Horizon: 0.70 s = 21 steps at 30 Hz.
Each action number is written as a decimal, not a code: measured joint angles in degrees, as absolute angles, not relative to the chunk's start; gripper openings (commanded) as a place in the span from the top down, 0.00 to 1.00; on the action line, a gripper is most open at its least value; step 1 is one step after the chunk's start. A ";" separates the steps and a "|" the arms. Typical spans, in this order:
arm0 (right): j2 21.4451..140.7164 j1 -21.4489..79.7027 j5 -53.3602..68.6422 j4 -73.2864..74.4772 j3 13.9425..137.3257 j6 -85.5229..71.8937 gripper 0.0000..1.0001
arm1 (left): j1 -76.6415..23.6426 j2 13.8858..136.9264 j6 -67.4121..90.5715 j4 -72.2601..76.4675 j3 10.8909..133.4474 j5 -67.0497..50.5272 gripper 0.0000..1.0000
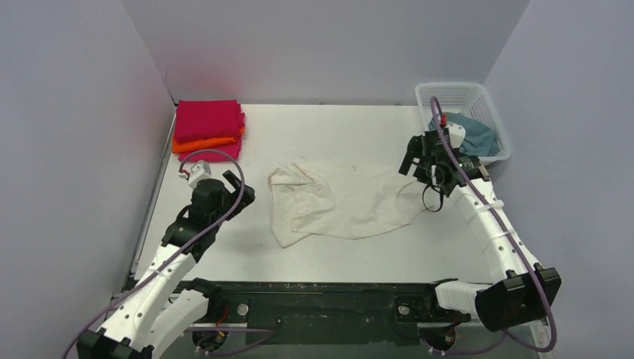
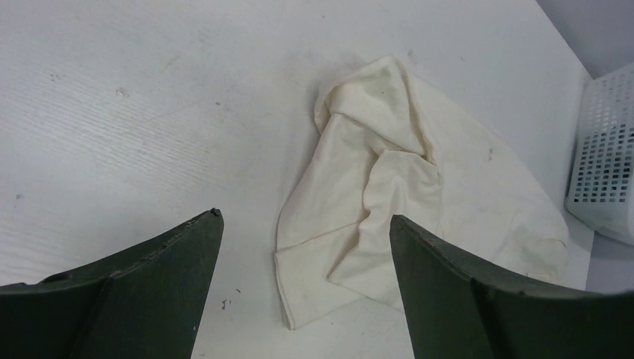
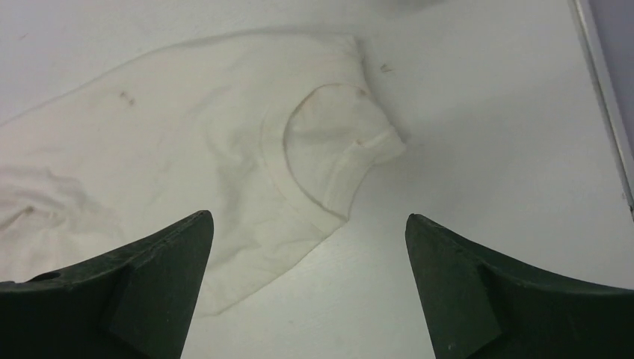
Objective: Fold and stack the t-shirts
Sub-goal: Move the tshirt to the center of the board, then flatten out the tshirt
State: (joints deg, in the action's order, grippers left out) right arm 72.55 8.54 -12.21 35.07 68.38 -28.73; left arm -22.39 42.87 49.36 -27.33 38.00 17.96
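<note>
A cream t-shirt (image 1: 344, 198) lies crumpled and spread on the table's middle. My left gripper (image 1: 238, 185) is open and empty just left of the shirt's bunched left edge, which shows in the left wrist view (image 2: 389, 172) beyond the gripper (image 2: 305, 217). My right gripper (image 1: 416, 168) is open and empty over the shirt's right end, and its wrist view shows the collar (image 3: 329, 149) ahead of the gripper (image 3: 307, 215). A folded magenta tee (image 1: 208, 120) sits on an orange one (image 1: 205, 142) at the back left. A grey-blue tee (image 1: 472, 133) lies in the basket.
A white mesh basket (image 1: 463, 93) stands at the back right, close behind the right gripper; it also shows in the left wrist view (image 2: 605, 164). Grey walls enclose the table on three sides. The right arm's cable loops near the shirt's right edge.
</note>
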 measured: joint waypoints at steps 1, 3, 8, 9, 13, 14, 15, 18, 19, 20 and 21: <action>71.37 11.60 -13.76 35.07 68.25 -28.36 0.04 | -20.95 45.08 49.34 -25.80 37.74 15.90 0.07; 69.71 18.85 -14.72 34.11 67.40 -28.38 0.04 | -17.10 49.17 49.32 -22.11 37.06 11.05 0.07; 74.56 37.54 -12.51 27.68 64.84 -29.56 0.06 | -6.92 61.30 48.71 -11.62 36.67 -1.98 0.07; 77.17 40.77 -11.88 25.76 64.93 -29.85 0.07 | -5.98 63.86 48.34 -10.04 36.88 -4.01 0.07; 89.76 49.65 -9.19 20.80 67.81 -31.92 0.11 | -5.50 71.59 46.41 -5.65 38.87 -10.15 0.07; 93.17 51.16 -8.54 19.38 69.01 -32.77 0.11 | -5.54 73.14 45.89 -4.21 39.40 -11.49 0.07; 96.36 52.29 -8.08 18.15 70.39 -33.45 0.12 | -5.56 74.24 45.47 -2.92 39.70 -12.53 0.07; 104.01 54.26 -7.79 15.92 74.76 -35.79 0.13 | -5.72 77.84 43.99 0.30 41.06 -15.11 0.07; 106.10 54.72 -7.92 15.55 76.49 -36.38 0.14 | -5.91 79.48 43.35 1.02 41.95 -15.77 0.07; 108.09 55.22 -8.10 15.03 78.13 -36.95 0.15 | -6.24 81.32 42.74 1.50 42.98 -16.36 0.07; 109.75 55.68 -8.54 14.63 79.61 -37.52 0.16 | -6.66 83.07 42.06 1.76 44.10 -16.71 0.07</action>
State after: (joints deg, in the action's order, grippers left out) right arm 109.75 55.68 -8.54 14.63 79.61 -37.52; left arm -6.66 83.07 42.06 1.76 44.10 -16.71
